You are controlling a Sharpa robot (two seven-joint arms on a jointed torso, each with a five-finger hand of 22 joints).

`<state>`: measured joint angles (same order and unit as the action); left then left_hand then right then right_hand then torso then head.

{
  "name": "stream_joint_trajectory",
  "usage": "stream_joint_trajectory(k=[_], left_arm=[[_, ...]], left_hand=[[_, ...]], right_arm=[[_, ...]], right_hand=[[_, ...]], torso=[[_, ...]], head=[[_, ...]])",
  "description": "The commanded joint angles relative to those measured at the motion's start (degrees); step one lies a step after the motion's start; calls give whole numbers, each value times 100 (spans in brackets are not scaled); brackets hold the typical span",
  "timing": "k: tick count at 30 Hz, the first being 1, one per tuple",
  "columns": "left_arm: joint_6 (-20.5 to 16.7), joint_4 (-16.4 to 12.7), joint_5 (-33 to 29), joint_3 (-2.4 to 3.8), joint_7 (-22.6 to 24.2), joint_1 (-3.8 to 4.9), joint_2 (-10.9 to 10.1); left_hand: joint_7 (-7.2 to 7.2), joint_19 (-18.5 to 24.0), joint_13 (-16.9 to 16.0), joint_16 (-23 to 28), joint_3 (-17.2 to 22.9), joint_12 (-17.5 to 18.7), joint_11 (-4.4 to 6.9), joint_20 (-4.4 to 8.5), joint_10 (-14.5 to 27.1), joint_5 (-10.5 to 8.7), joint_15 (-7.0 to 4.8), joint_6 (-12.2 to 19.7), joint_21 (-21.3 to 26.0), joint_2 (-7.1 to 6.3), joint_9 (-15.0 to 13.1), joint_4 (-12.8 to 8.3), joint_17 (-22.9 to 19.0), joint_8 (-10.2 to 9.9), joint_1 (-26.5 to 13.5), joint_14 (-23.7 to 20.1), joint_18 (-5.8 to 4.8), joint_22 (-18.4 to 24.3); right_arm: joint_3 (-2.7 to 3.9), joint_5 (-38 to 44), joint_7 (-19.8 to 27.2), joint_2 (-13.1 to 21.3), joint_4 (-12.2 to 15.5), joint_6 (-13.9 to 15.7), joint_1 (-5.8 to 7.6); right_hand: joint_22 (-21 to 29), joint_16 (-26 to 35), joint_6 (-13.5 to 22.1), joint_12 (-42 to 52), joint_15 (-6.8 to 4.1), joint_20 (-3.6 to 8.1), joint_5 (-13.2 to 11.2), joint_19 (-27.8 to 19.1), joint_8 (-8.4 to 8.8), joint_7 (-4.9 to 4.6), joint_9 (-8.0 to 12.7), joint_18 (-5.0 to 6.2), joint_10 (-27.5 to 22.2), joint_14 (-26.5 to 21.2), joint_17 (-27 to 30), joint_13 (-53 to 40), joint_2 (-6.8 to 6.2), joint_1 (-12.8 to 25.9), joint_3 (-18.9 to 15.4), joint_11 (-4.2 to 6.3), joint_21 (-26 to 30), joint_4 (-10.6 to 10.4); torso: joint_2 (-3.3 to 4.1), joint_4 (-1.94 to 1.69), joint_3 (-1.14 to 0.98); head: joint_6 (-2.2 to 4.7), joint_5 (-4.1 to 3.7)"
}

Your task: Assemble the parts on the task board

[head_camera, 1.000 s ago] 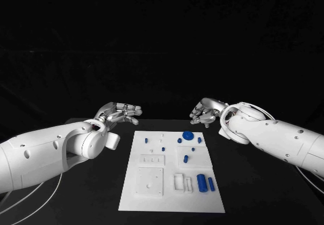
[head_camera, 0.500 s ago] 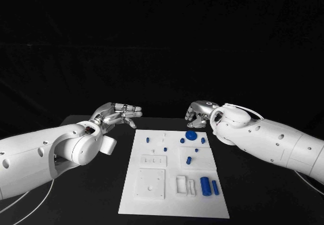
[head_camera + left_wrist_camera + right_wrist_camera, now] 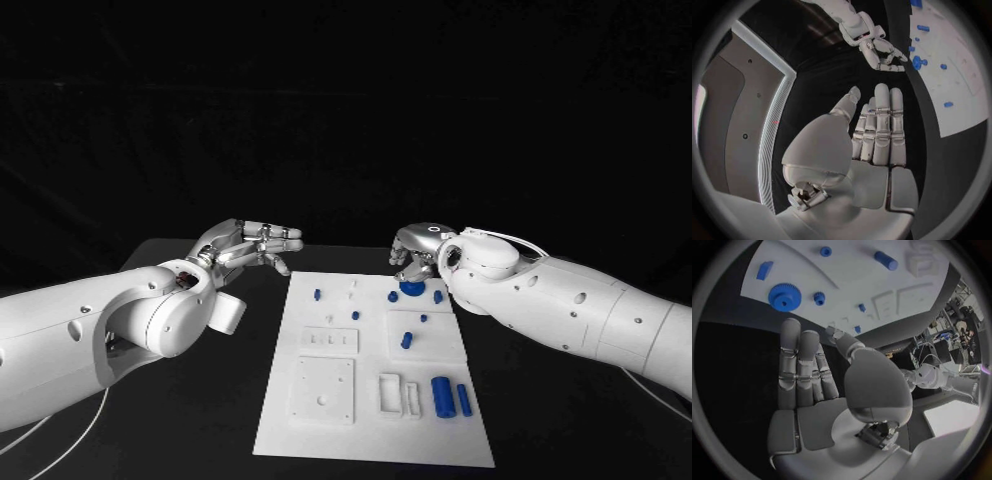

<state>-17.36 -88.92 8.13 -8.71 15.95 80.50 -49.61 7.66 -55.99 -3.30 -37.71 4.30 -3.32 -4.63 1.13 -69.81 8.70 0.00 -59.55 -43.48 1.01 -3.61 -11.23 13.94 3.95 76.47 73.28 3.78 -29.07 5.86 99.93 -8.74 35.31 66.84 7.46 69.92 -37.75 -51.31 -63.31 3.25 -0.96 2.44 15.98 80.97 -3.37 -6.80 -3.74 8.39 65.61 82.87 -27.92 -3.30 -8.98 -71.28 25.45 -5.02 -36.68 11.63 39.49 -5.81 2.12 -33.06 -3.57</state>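
Note:
The white task board (image 3: 325, 400) lies mid-table with blue parts on it. A large blue gear (image 3: 411, 288) and a small gear (image 3: 391, 297) sit near its far right corner. Farther forward are small pegs (image 3: 405, 340), a thick cylinder (image 3: 441, 392) and a thin one (image 3: 463, 399). My right hand (image 3: 418, 255) hovers just beyond the large gear (image 3: 784, 296), its fingers (image 3: 798, 365) straight and holding nothing. My left hand (image 3: 257, 245) floats off the board's far left corner, fingers (image 3: 879, 125) extended and empty.
Bare black table (image 3: 562, 420) surrounds the board on both sides. A white raised square block (image 3: 322, 388) and a white slotted holder (image 3: 389, 392) stand on the board's near half. In the left wrist view, the right hand (image 3: 879, 50) is seen near the board's edge (image 3: 954, 115).
My right hand has moved left toward the board's far right corner, ending close behind the large gear. The left hand has barely moved.

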Motion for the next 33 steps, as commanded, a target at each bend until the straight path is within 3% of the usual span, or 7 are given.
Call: stream_joint_trajectory(k=[1,18,33], left_arm=[[102,-7,34,6,0,13,21],[139,-22,34,6,-20,14,31],[177,-31,34,6,-41,14,27]], left_hand=[[-2,20,-7,-18,-45,-7,-2,-11,37,2,-2,37,38,-13,-5,0,-27,-12,-62,-30,57,16],[1,9,-7,-24,-67,-6,-7,-14,50,-5,1,51,53,-11,-5,18,-60,-13,-65,-27,57,36],[2,-10,-7,-36,-109,-8,-8,-17,57,-17,4,56,74,-7,-5,62,-101,-12,-59,-25,56,67]], right_arm=[[-7,155,-3,-19,-24,-216,-29],[-28,203,10,-116,-181,-216,-186],[-40,470,-50,-149,-290,-288,-215]], right_hand=[[-67,-31,43,4,12,-35,20,20,-20,8,2,81,-54,-31,11,-3,-37,-37,-43,2,59,8],[-476,-58,34,4,10,-33,9,118,-19,6,2,87,-54,-38,35,-2,-25,-25,2,1,372,18],[-823,-85,-32,3,6,-30,-21,164,-20,10,0,90,65,-41,21,-3,-31,27,244,26,502,29]], torso=[[57,-22,7],[160,-101,21],[234,-116,15]], head=[[14,-22],[21,-76],[36,-100]])
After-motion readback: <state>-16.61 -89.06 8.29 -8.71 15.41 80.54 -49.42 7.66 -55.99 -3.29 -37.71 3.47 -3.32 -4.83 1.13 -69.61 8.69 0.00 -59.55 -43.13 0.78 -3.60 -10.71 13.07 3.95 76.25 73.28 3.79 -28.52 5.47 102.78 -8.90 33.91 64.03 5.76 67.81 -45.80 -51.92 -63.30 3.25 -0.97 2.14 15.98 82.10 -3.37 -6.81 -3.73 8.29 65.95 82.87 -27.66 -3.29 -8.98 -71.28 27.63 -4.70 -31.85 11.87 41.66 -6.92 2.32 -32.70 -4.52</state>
